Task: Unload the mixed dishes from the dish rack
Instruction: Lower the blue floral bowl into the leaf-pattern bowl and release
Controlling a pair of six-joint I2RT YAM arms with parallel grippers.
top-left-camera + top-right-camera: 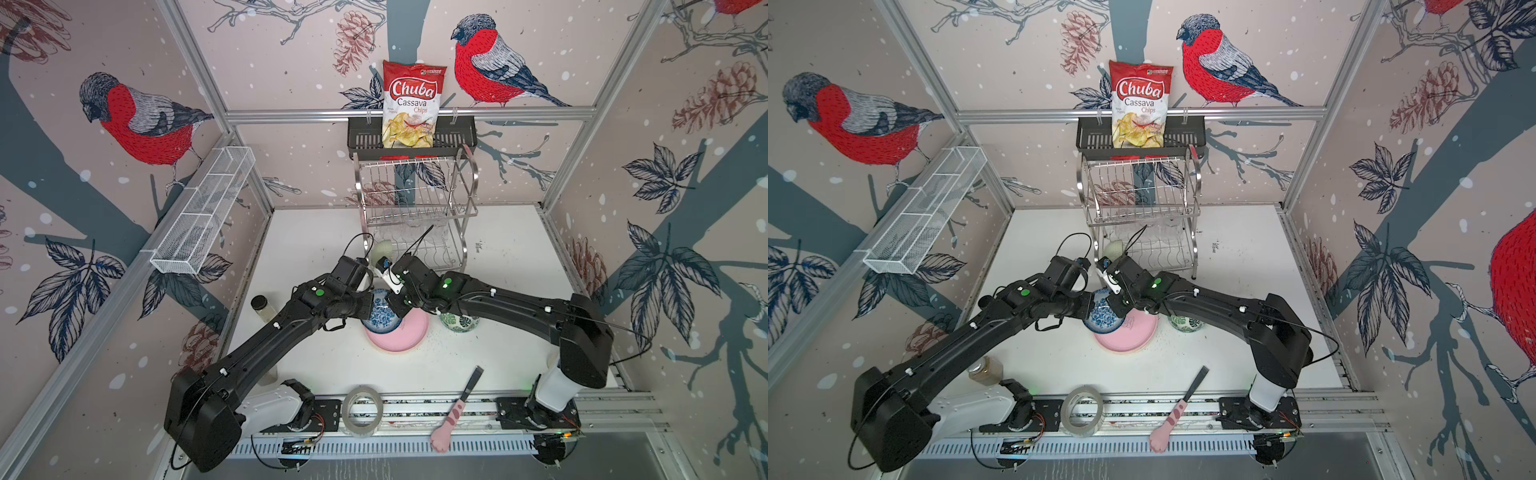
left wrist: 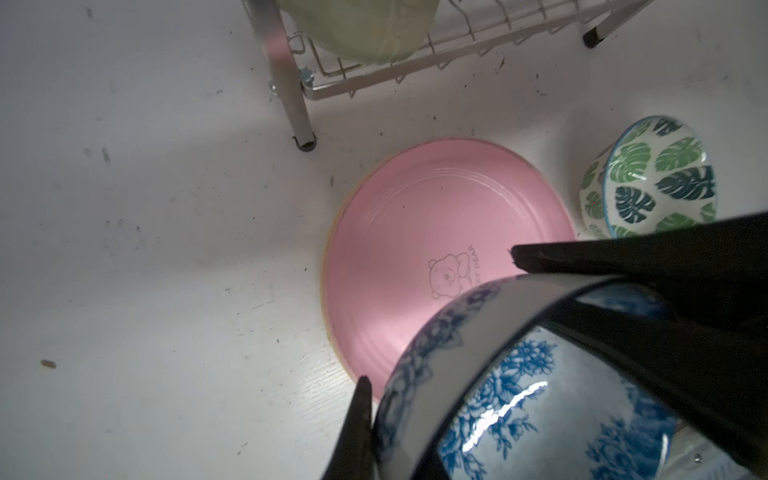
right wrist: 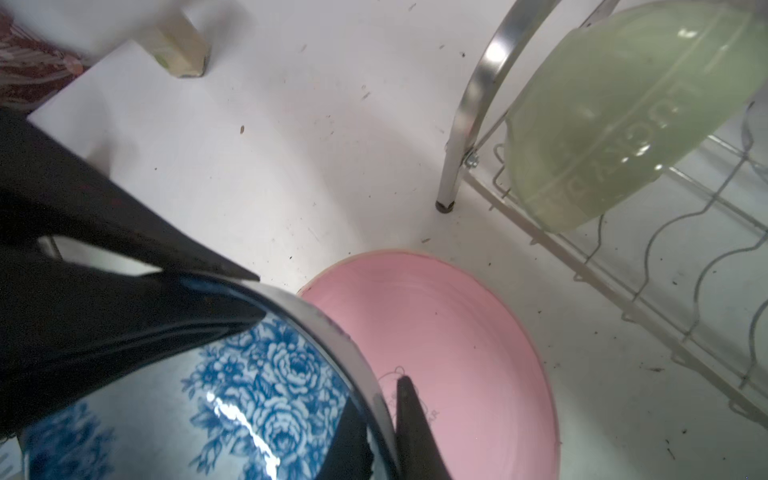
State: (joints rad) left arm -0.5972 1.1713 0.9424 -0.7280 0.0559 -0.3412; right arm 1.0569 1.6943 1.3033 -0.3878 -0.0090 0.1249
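The blue-patterned bowl (image 1: 380, 318) (image 1: 1102, 316) hangs tilted just over the pink plate (image 1: 409, 337) (image 2: 415, 232) (image 3: 457, 345), which lies on the table. My left gripper (image 2: 395, 436) is shut on the bowl's (image 2: 540, 395) left rim, one finger outside and one inside. Opposite it, my right gripper (image 3: 378, 415) is shut on the bowl's (image 3: 257, 386) rim the same way. A green-leaf bowl (image 1: 459, 322) (image 2: 656, 183) stands right of the plate. The pale green bowl (image 1: 384, 249) (image 3: 623, 112) leans in the dish rack's (image 1: 415, 208) (image 1: 1142, 199) lower tier.
A lidded jar (image 1: 259, 306) (image 1: 986, 370) stands at the left of the table. A tape roll (image 1: 362, 409) and a pink-handled knife (image 1: 457, 405) lie on the front rail. A black basket (image 1: 361, 139) with a chips bag hangs above the rack, a white mesh tray (image 1: 203, 212) on the left wall.
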